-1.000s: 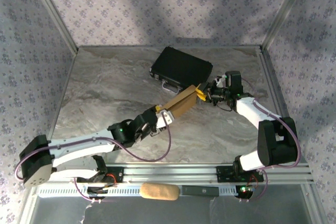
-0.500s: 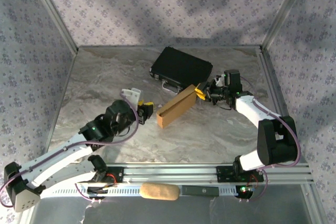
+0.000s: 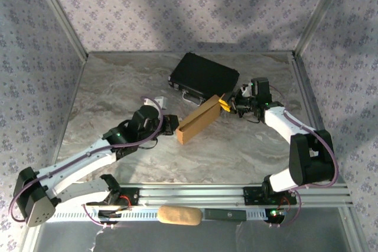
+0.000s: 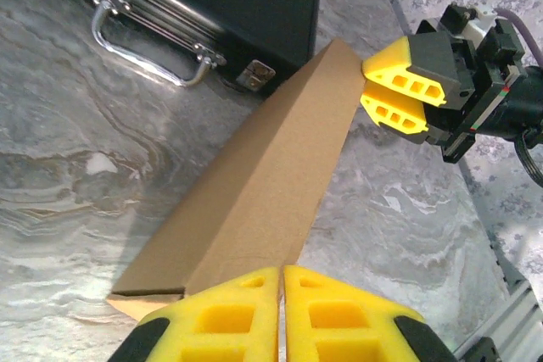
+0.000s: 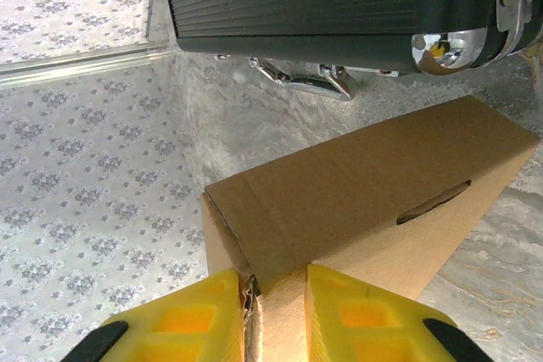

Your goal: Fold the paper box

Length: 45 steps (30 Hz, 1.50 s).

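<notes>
**A:** Right gripper [image 5: 277, 286] first: jaws pinched on a cardboard flap at the far-right end of the paper box [image 3: 199, 121].

**B:** And the left gripper [image 4: 282, 273]? Fingers pressed together, nothing between them, just short of the box's near-left end.

**A:** The box lies slantwise on the table [image 3: 118, 98], just near of the black case [image 3: 204, 75].

**B:** I'd push that near end squarely with the closed tips, right side gripping firm so nothing slides.
</notes>
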Motion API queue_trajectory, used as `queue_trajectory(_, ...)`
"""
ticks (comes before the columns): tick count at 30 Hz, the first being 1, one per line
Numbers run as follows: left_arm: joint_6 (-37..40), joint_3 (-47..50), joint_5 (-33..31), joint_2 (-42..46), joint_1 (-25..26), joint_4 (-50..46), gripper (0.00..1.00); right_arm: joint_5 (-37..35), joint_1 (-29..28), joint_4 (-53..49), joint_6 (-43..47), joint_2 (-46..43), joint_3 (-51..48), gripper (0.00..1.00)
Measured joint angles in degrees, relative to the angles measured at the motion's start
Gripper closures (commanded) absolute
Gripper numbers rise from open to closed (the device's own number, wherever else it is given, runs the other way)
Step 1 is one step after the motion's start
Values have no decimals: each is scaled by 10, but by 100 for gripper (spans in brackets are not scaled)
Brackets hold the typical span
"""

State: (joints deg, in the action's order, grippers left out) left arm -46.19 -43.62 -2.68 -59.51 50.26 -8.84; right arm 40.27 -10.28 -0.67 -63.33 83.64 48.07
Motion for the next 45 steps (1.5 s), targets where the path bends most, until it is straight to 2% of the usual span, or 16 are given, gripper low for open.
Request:
queue_trajectory(12,-52,40,19,-52,5,81,94,-9,0,1,0,0,1,78)
queue_trajectory(21,-60,67,-4,-54,22,141,95,-24,0,6,0,0,2,78)
queue_trajectory(26,-55,75,-30,-42,41,150,79,-25,0,6,0,0,2,79)
queue_trajectory(28,-53,71,-44,-24,45,117,70,-25,-1,6,0,0,2,79)
queue_trajectory(31,-62,45,-79,19,45,33,64,-26,-1,6,0,0,3,79)
queue_trajectory(34,-88,0,-104,62,41,-48,67,-26,-1,2,0,0,5,79)
queue_trajectory(37,-139,-52,-105,68,28,-122,72,-26,-1,0,0,0,6,79)
queue_trajectory(45,-264,-112,-95,-5,29,-236,68,-30,-4,0,-1,0,6,80)
